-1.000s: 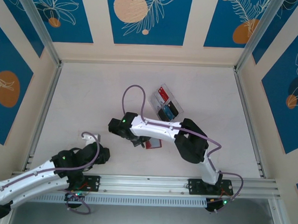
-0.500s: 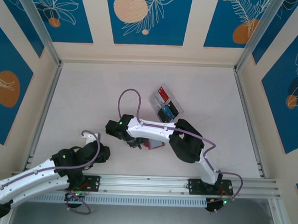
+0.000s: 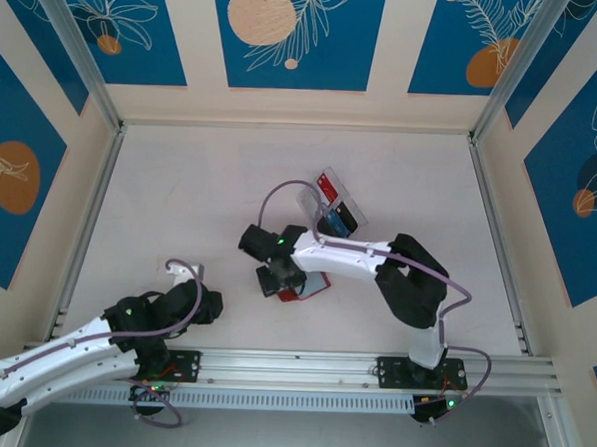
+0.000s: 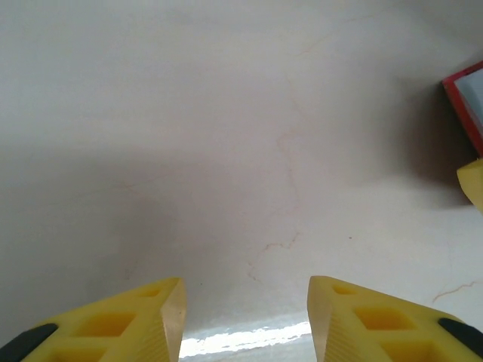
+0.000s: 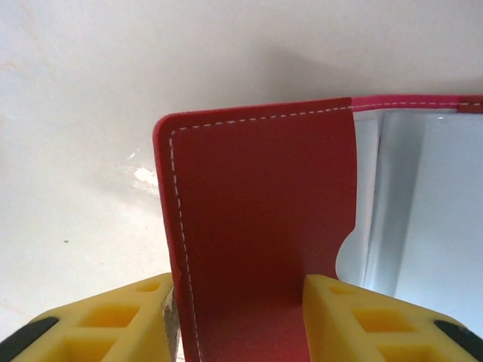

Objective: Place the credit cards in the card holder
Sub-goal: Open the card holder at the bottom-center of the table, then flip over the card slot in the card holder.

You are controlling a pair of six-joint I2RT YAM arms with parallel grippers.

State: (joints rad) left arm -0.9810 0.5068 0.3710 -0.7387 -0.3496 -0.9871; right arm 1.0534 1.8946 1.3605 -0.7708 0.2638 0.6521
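From above, the right gripper [image 3: 279, 280] sits mid-table on the pale tabletop [image 3: 180, 197]. One dark red leather-like fold card holder [image 3: 315, 285] lies just to its right, touching or partly under it. Beyond the gripper, near its arm, stands one clear plastic compartment tray [image 3: 313, 197]. It holds four coloured plastic credit cards, one red [image 3: 327, 189], two black [image 3: 348, 218] and one teal-blue [image 3: 330, 225]; any pale cards there are too small to count. The left gripper [image 3: 184, 272] rests well apart to the left, over bare table.

In the left wrist view, the left gripper [image 4: 245, 302] has its two yellow fingers [image 4: 128, 320] spread, with nothing between them. A red corner of the card holder [image 4: 464, 102] shows far to its right.

In the right wrist view, the right gripper [image 5: 241, 302] has its two yellow fingers [image 5: 113, 324] parted. The card holder [image 5: 256, 211] lies open directly ahead, and its stitched red flap runs into the gap between them. The flap seems to pass beneath the fingers rather than being pinched. Pale inner pockets show to the right.
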